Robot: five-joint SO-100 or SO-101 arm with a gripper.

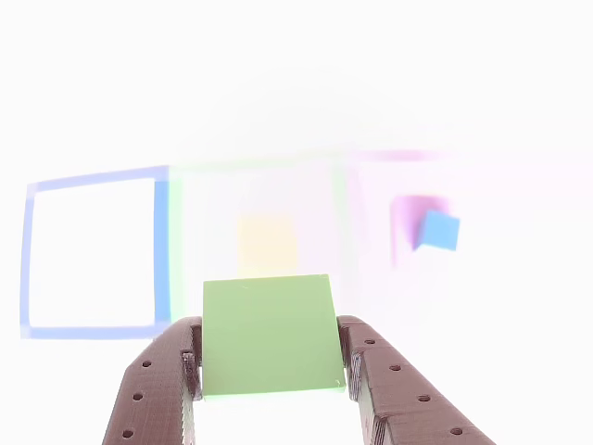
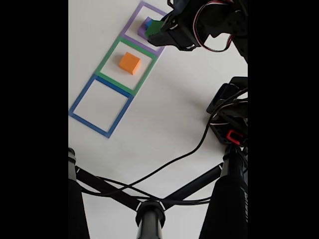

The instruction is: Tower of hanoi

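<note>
Green cube (image 1: 269, 334): you have it clamped between the jaws of the gripper (image 1: 271, 371), one brown finger (image 1: 157, 389) pressed to each side face, top face showing toward the other view. In the fixed view the same green cube (image 2: 155, 27) hangs at the arm's tip over the purple outline (image 2: 130, 24), clear of the desk (image 2: 164, 119).

Orange cube (image 2: 130, 62): sits on the desk inside the green outline (image 2: 107, 56), roughly central, apart from its border. In the other view it is a washed-out yellowish patch (image 1: 266, 243) just beyond the green cube.

Blue cube (image 1: 440, 231): rests on the pale-purple slab (image 1: 408, 222), turned at an angle to it, to the right of the green cube in the other view. In the fixed view the blue cube (image 2: 148, 22) is half hidden behind the held green cube, inside the purple outline.

Blue outline (image 2: 79, 99): the end square farthest from the green cube in the fixed view, nothing inside it.

Black cables (image 2: 164, 164) and a camera stand (image 2: 149, 214) lie across the near part of the desk.
</note>
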